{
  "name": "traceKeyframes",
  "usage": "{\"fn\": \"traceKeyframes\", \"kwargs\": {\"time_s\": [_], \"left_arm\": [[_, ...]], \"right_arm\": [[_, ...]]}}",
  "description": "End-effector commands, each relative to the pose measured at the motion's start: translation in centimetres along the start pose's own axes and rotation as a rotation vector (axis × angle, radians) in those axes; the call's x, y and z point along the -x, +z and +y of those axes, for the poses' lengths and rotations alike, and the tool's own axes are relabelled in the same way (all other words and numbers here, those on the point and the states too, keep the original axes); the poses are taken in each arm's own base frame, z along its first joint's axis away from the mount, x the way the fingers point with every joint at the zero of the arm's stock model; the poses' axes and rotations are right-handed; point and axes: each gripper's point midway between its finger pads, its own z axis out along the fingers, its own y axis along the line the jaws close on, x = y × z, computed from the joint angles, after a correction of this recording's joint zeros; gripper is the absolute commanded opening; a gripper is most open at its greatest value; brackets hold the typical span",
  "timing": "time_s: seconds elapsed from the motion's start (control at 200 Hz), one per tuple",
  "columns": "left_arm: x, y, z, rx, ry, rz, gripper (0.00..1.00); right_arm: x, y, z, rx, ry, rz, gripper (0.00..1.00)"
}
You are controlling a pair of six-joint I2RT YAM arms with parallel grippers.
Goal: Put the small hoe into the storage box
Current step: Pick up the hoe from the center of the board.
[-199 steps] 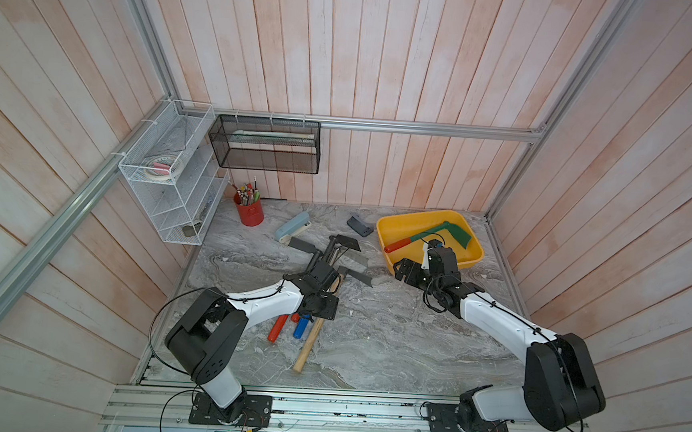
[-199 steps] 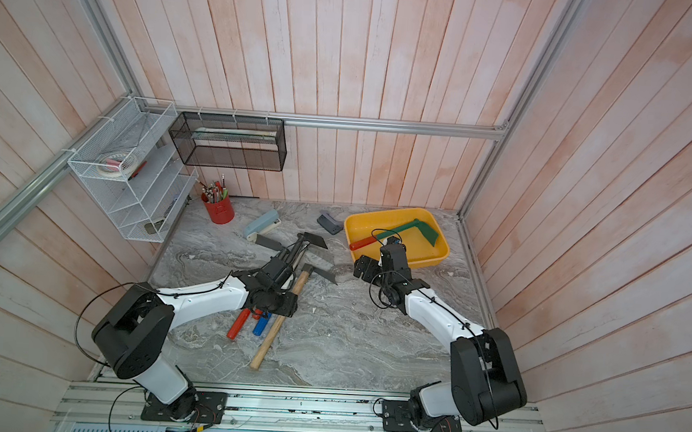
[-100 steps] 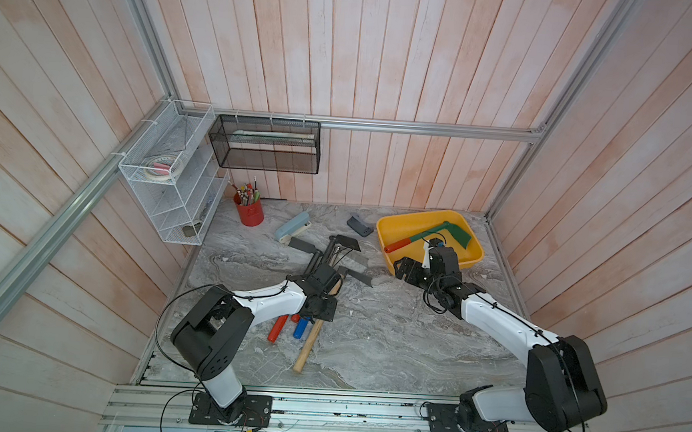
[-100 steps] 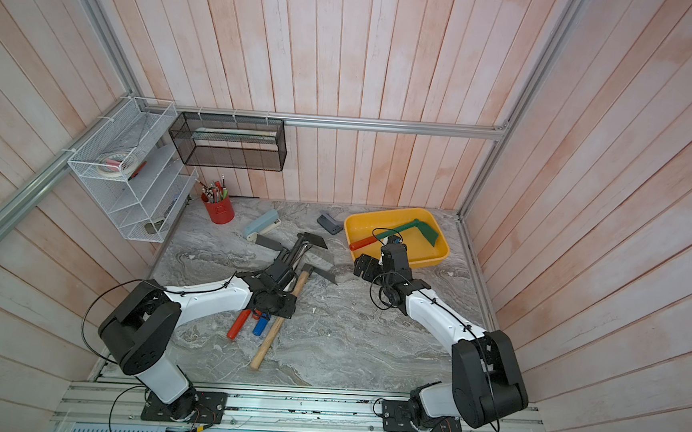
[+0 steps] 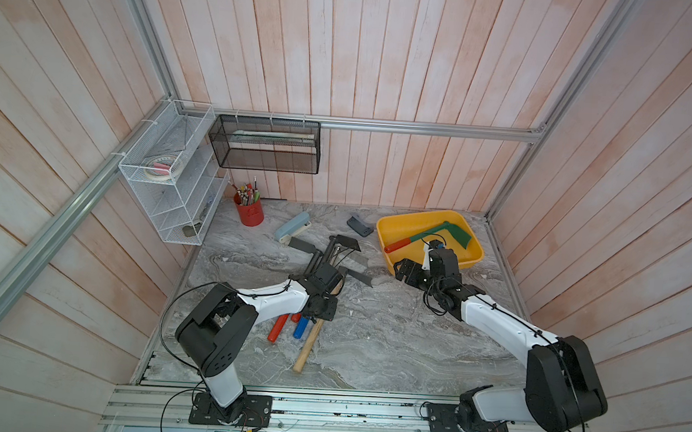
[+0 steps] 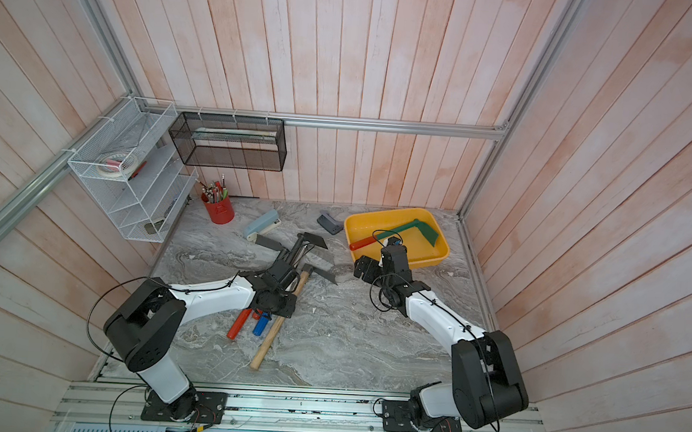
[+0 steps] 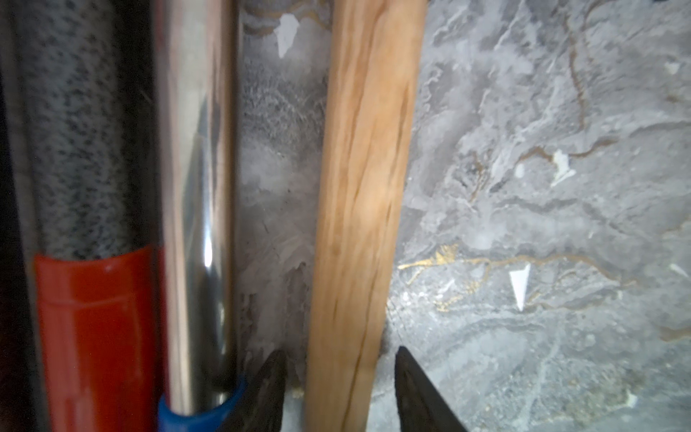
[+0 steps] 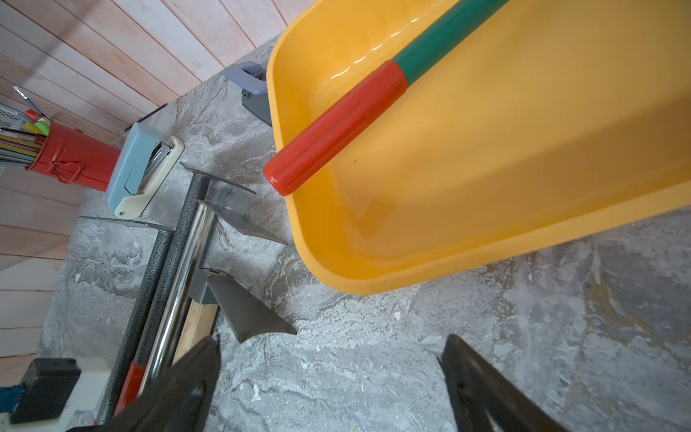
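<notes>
Fingers [image 7: 271, 381] of the left gripper [image 7: 338, 370] are down either side of the wooden-handled hoe [image 7: 362, 187], and they've drawn in over the last second. A sliver of gap shows on each side, so it's straddling, not yet pinching. The arm itself has barely shifted over the pile. That reads as the grasp about to land, and I take this hoe for the one wanted. It lies on the table, its blade close to the storage box [image 8: 374, 286].

Hard alongside run a chrome shaft [image 7: 194, 149] with a blue grip and a speckled shaft [image 7: 74, 131] with a red one, so a clean lift needs care.

Over to the right gripper [image 8: 329, 374]: spread wide, empty, hovering just beside the box's near rim, same as a second ago. A green hoe [image 8: 336, 127] with a red grip already rests in the box, its end poking over the rim.

Underneath, grey marbled table [image 5: 389, 345] with white flecks. Pale plank walls [image 5: 388, 61] all round, with a white wire rack [image 5: 162, 196], black mesh basket [image 5: 266, 144], red pen cup [image 5: 249, 214] and stapler [image 5: 292, 226].
</notes>
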Motion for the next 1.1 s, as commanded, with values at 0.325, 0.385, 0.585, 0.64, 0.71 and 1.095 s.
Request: {"fn": "traceKeyframes", "kwargs": {"time_s": [0.325, 0.385, 0.585, 0.64, 0.71, 1.095], "left_arm": [[0.8, 0.3, 0.0, 0.028, 0.039, -0.008, 0.42], [0.8, 0.4, 0.0, 0.031, 0.042, -0.006, 0.41], [1.1, 0.3, -0.1, 0.032, 0.047, -0.011, 0.38], [1.3, 0.3, -0.1, 0.034, 0.049, -0.013, 0.37], [1.4, 0.3, -0.2, 0.035, 0.052, -0.012, 0.36], [1.9, 0.6, -0.3, 0.040, 0.063, -0.011, 0.31]], "right_arm": [[0.1, -0.3, 0.9, 0.053, 0.009, -0.014, 0.95], [-0.1, -0.2, 0.9, 0.061, 0.014, -0.014, 0.95], [-0.6, 0.1, 1.1, 0.076, 0.019, 0.010, 0.95], [-0.6, 0.1, 1.1, 0.077, 0.021, 0.009, 0.95], [-0.6, 0.1, 1.1, 0.077, 0.021, 0.008, 0.95], [-0.6, 0.1, 0.9, 0.068, 0.018, 0.010, 0.95]]}}
